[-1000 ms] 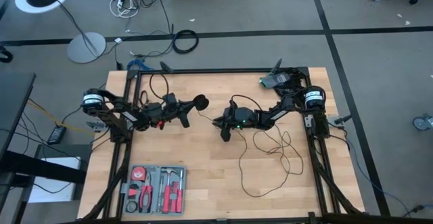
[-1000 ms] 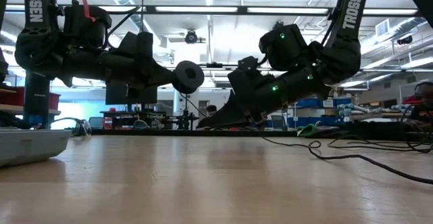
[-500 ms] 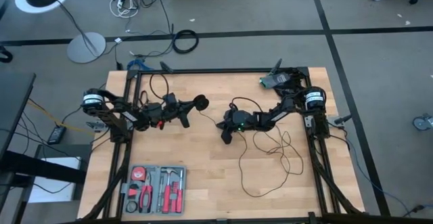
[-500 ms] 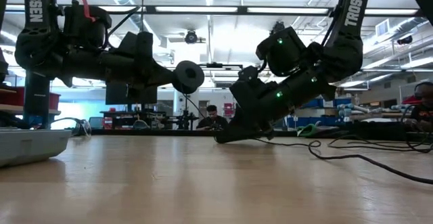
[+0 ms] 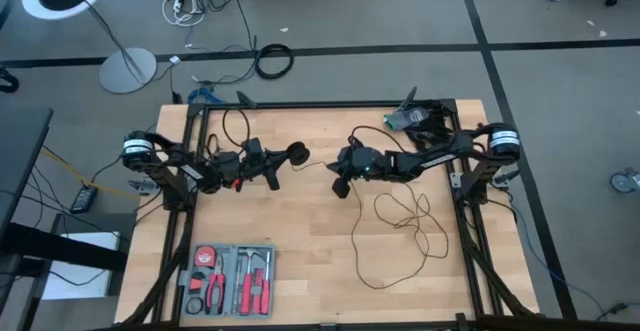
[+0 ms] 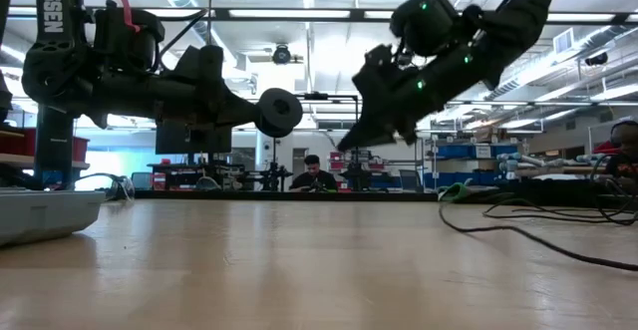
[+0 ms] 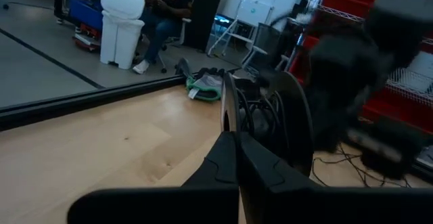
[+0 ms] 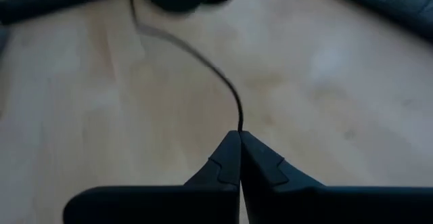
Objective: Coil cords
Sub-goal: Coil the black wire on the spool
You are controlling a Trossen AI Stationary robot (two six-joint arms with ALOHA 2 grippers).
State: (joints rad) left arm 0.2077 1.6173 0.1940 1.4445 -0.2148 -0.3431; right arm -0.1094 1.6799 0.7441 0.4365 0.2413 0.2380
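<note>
Between the two sets of jaws, up off the pale wooden counter point(image 5: 300, 261), runs the long thin black wire point(image 5: 400, 226), so it's basically strung from one arm to the other. Its small round black disc-shaped puck point(image 5: 297, 152) sits right at the tip of the left jaws point(image 5: 282, 163), which are pressed together on it; from the left wrist camera the puck point(image 7: 267, 126) stands on edge just past the closed fingertips. From the puck the wire crosses the short gap to the right jaws point(image 5: 337, 176), and those are pinched tight on it too. In the right wrist view you can see the thin black strand point(image 8: 203, 61) come straight out of the closed tips and curve off toward the blurry dark puck beyond.

Behind the right jaws, the rest of the wire drops down and lies in loose, messy loops on the counter, spreading away from both grippers on the right arm's side. In the low view, the right jaws point(image 6: 357, 136) hang well clear of the counter surface, roughly level with the left ones point(image 6: 261, 113), and some of the slack wire point(image 6: 518, 232) trails along the wood off to the side.

Further out on the left arm's side, well away from either set of jaws, an open grey tool case with red-handled tools point(image 5: 230, 279) lies near the counter's edge. A green-and-grey item point(image 5: 405, 119) sits by the corner behind the right arm.
</note>
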